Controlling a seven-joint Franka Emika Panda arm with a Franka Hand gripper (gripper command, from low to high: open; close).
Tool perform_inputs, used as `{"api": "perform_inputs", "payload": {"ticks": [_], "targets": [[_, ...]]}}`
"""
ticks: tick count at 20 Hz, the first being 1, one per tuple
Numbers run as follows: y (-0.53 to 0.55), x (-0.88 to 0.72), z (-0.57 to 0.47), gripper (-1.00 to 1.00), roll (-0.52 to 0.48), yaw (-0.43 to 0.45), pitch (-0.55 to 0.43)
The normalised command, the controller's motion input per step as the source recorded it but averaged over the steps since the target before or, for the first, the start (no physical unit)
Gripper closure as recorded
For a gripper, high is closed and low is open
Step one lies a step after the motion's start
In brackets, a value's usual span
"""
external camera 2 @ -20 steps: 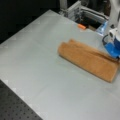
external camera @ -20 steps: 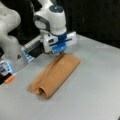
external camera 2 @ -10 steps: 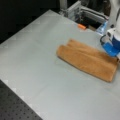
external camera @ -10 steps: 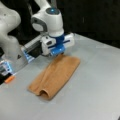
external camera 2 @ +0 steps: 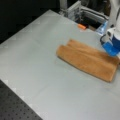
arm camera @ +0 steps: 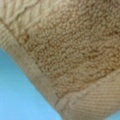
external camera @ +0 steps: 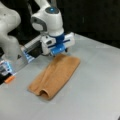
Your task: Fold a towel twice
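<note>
The orange-brown towel (external camera: pixel 57 75) (external camera 2: pixel 87 60) lies on the grey table (external camera: pixel 100 87) (external camera 2: pixel 37 50), folded once into a long strip. One layer rests on the other, and a rolled lip shows at its near end in a front view. My gripper (external camera: pixel 61 51) (external camera 2: pixel 111 48), white with blue fingers, is down at the strip's far end and touches the cloth. The wrist view is filled by terry and a woven band of the towel (arm camera: pixel 70 50). A blue finger (arm camera: pixel 22 95) sits at lower left, another blue edge is in the lower right corner, and the cloth lies between them.
The white robot base (external camera: pixel 10 37) and a metal frame (external camera 2: pixel 75 10) stand at the table's back edge. A small orange object (external camera: pixel 9 79) (external camera 2: pixel 81 26) lies beside them. A black perforated board (external camera 2: pixel 15 105) borders the table at a front view's bottom left.
My gripper has sunk slightly onto the far end of the towel. The towel's shape and place look the same.
</note>
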Motion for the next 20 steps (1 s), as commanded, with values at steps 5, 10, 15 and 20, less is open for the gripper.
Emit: {"api": "perform_inputs", "payload": {"ticks": [5,10,15,20], "targets": [[-0.15,-0.35,0.27,-1.0,0.16,-0.081,0.104],[-0.19,-0.19,0.44,-1.0,0.111,0.017,0.157],[-0.27,0.07,0.25,-1.0,0.024,0.164,0.093],[-0.31,0.19,0.07,-1.0,-0.056,0.237,0.102]]}}
